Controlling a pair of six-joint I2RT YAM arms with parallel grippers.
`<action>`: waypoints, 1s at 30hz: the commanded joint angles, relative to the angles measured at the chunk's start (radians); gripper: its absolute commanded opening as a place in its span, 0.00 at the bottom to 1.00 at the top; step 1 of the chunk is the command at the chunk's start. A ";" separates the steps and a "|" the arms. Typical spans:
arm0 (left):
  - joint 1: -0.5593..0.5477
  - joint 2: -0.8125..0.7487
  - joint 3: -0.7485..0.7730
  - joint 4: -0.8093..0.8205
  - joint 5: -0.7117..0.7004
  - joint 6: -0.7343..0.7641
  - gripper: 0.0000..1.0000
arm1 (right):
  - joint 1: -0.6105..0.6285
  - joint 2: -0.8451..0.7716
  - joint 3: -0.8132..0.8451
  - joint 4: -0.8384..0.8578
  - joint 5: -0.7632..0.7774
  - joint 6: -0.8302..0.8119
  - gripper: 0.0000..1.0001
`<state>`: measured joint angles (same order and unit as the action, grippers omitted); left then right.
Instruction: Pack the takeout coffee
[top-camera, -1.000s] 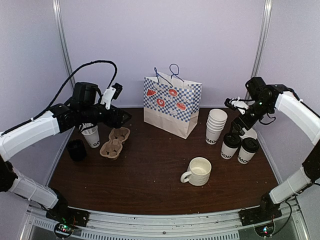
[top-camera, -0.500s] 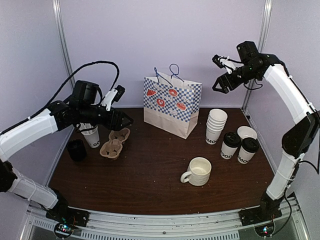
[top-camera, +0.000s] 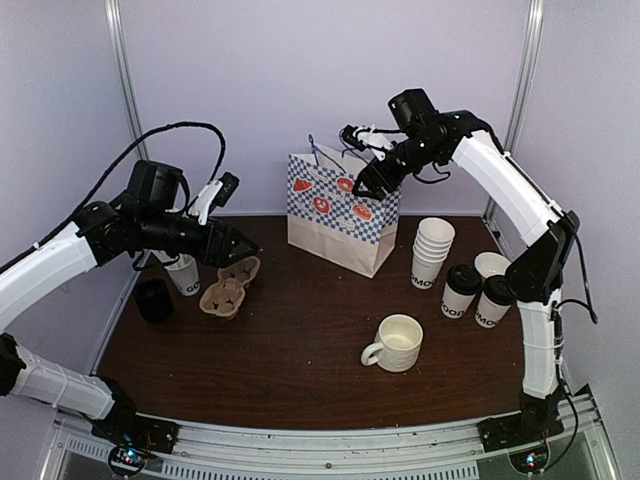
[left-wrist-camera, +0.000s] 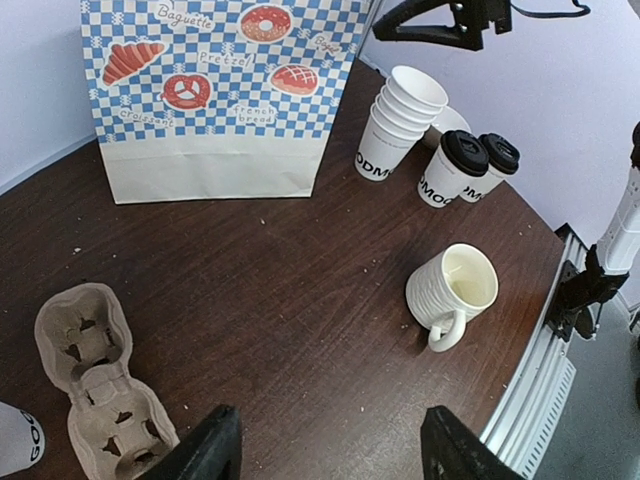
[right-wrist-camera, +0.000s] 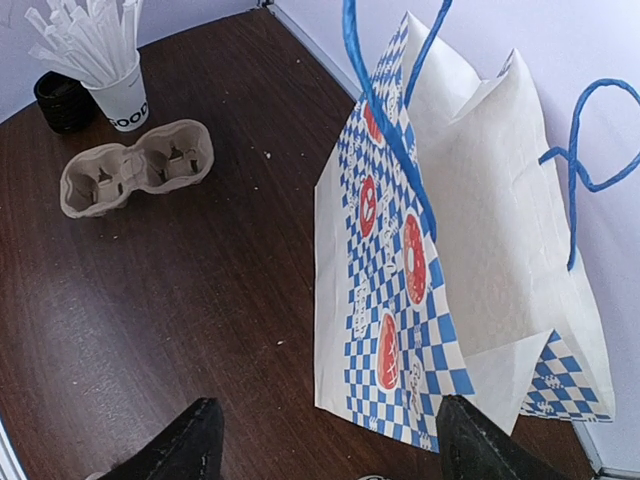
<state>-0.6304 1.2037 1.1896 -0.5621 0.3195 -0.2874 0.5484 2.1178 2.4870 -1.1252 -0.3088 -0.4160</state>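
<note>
Two small white paper cups with black plastic lids (top-camera: 461, 292) stand side by side at the right of the brown table (top-camera: 300, 345), beside a stack of lidless white cups (top-camera: 431, 252). The left gripper (top-camera: 238, 243) hovers with fingers spread near the brown pulp cup carrier (top-camera: 230, 284). The right gripper (top-camera: 362, 186), likewise spread and empty, hangs over the blue-checked paper bag (top-camera: 345, 215).

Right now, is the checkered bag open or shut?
Open. In the right wrist view the checkered bag stands upright with its top spread apart, so you can see its white inside.

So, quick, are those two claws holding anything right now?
Left gripper: open, holding nothing.
Right gripper: open, holding nothing.
</note>
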 joint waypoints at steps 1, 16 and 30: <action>-0.003 0.017 0.029 0.000 0.048 -0.017 0.65 | -0.007 0.032 0.070 0.021 0.075 -0.008 0.76; -0.003 0.000 -0.020 0.037 0.067 -0.056 0.65 | 0.008 0.126 0.089 0.136 0.034 -0.055 0.68; -0.003 -0.058 -0.059 0.044 0.048 -0.082 0.65 | 0.054 0.078 0.038 0.121 0.052 -0.097 0.23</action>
<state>-0.6304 1.1679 1.1358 -0.5690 0.3756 -0.3557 0.5701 2.2524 2.5473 -1.0088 -0.2676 -0.4927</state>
